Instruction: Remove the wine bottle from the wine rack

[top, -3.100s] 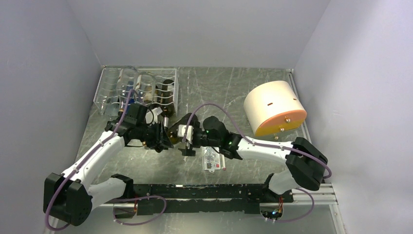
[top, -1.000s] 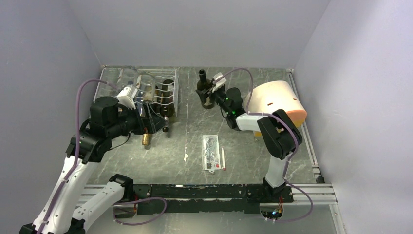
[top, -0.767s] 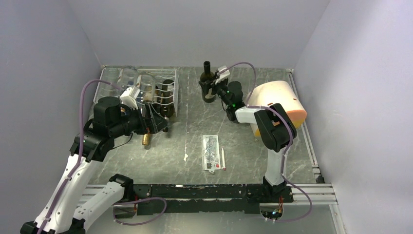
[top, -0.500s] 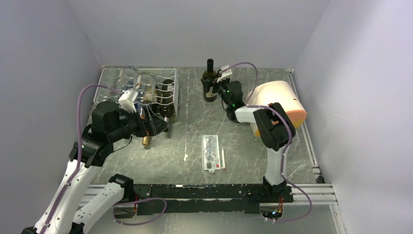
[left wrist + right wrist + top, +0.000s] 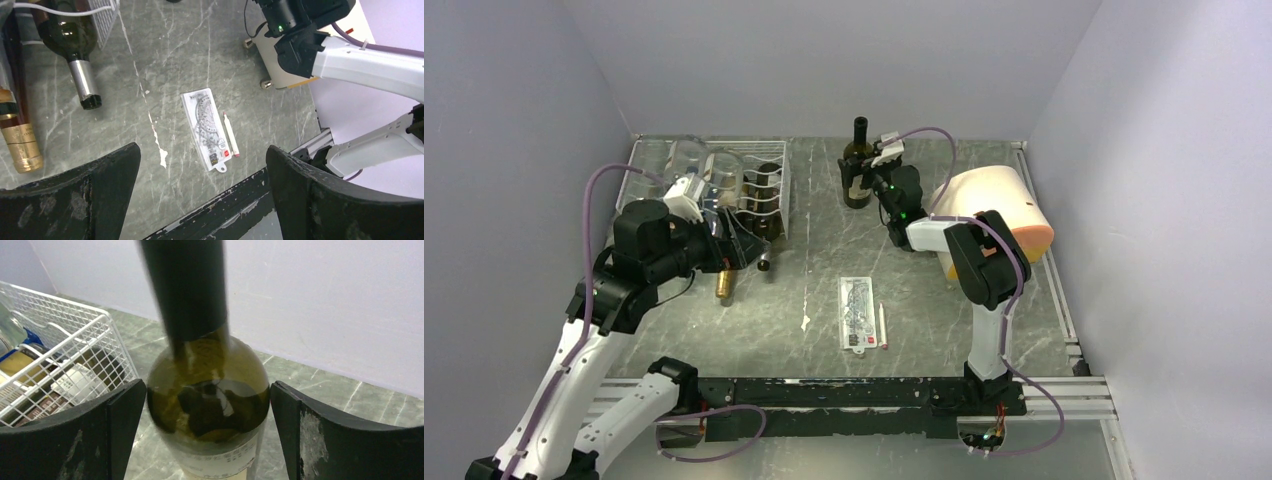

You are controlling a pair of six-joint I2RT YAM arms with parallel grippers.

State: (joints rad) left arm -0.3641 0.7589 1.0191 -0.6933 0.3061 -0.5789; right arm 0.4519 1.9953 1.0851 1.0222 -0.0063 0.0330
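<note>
Wine bottle [image 5: 857, 168] is off the wine rack [image 5: 646, 190]: it stands upright on the table [image 5: 924, 310] at the far centre, near the back wall and well to the right of the rack. Right gripper [image 5: 207, 390] is around it; in the right wrist view both fingers stand open on either side of the green glass body just under the shoulder, not clamped on the bottle. The dark capsule on the neck is slightly blurred there. Right arm is stretched far forward, passing the cream drum with an orange end face [image 5: 989, 215], which lies on its side at the right of the table. Left gripper [image 5: 744, 245] hangs above the table just in front of the rack's near right corner, jaws spread wide with nothing between them. The rack holds several bottles lying flat. A dark bottle [image 5: 75, 45] and a gold-foil bottle [image 5: 20, 140] poke their necks out over the near edge, the dark one's neck pointing toward the table centre. The left wrist view looks down on a clear ruler pack [image 5: 206, 127] lying flat mid-table, with a white pencil [image 5: 230, 135] just beside it on the right, roughly parallel and not touching.
</note>
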